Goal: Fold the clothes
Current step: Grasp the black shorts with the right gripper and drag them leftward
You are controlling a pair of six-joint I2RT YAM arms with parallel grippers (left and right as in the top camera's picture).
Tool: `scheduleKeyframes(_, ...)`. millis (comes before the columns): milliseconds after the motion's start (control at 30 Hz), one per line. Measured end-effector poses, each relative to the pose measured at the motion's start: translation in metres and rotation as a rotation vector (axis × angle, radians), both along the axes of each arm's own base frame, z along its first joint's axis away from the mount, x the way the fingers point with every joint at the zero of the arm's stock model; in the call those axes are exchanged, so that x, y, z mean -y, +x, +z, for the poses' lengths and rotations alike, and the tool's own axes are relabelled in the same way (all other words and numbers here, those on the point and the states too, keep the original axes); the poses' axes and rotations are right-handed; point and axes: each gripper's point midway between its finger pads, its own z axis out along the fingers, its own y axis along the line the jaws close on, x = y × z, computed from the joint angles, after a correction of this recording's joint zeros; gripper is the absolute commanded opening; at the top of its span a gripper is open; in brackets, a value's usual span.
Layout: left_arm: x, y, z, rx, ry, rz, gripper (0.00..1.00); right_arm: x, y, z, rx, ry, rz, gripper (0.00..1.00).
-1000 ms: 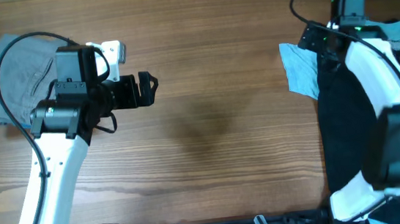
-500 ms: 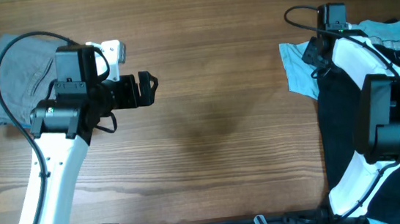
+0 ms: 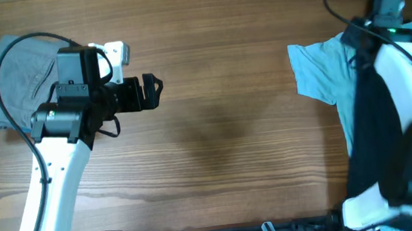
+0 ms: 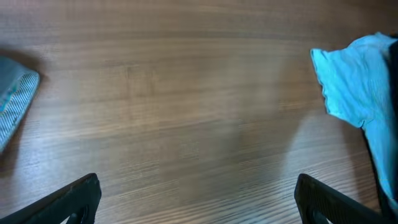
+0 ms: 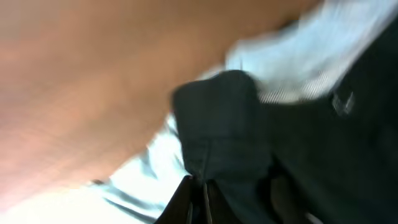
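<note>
The right gripper is closed, its jaws pinched on a fold of the black shorts. In the blurred right wrist view the fabric bunches into a dark, rounded lump just above the fingertips. From overhead the black shorts run as a long, narrow, matte band from under the right wrist, near the far right corner of the table, down toward the near edge. They lie across the light blue T-shirt. The T-shirt spreads out to the left of that band, thin and softly creased, with a blunt corner pointing toward the middle of the table. The left gripper hovers over bare wood with its jaws wide apart and empty, well apart from both garments on the right. The left wrist view shows the T-shirt's rumpled pale edge ahead at the right side. Grey shorts lie crumpled at the table's left edge, behind the left gripper and partly under that arm and its black cable. The table is smooth brown wood with a straight grain
</note>
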Motion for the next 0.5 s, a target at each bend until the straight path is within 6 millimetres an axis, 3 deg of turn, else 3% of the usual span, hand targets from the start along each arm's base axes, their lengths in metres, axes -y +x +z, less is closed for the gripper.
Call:
scheduleKeyframes(67,-0.003,0.001,0.016,0.047,0.009,0.012,1.00,-0.014,0.004,0.049,0.129,-0.009,0.105,0.04)
scheduleKeyframes(133,-0.007,0.001,0.039,0.114,0.020,0.029,1.00,-0.034,0.001,0.083,0.216,0.000,0.188,0.04)
scheduleKeyframes(200,-0.014,-0.003,0.077,0.221,0.033,0.058,1.00,-0.078,-0.006,0.123,0.314,0.030,0.321,0.04)
scheduleKeyframes(267,-0.022,-0.012,0.112,0.324,0.044,0.092,1.00,-0.141,-0.015,0.144,0.365,0.073,0.481,0.05)
scheduleKeyframes(367,-0.035,-0.030,0.144,0.428,0.060,0.145,1.00,-0.257,-0.040,0.143,0.344,0.167,0.759,0.13)
scheduleKeyframes(400,-0.039,-0.036,0.151,0.451,0.068,0.162,1.00,-0.298,-0.054,0.136,0.316,0.200,0.858,0.25)
scheduleKeyframes(433,-0.042,-0.041,0.156,0.470,0.076,0.177,1.00,-0.337,-0.069,0.127,0.287,0.225,0.951,0.47)
scheduleKeyframes(467,-0.045,-0.043,0.159,0.482,0.083,0.189,1.00,-0.374,-0.088,0.118,0.253,0.249,1.043,0.64)
scheduleKeyframes(500,-0.049,-0.046,0.163,0.496,0.094,0.208,1.00,-0.398,-0.102,0.110,0.226,0.270,1.101,0.71)
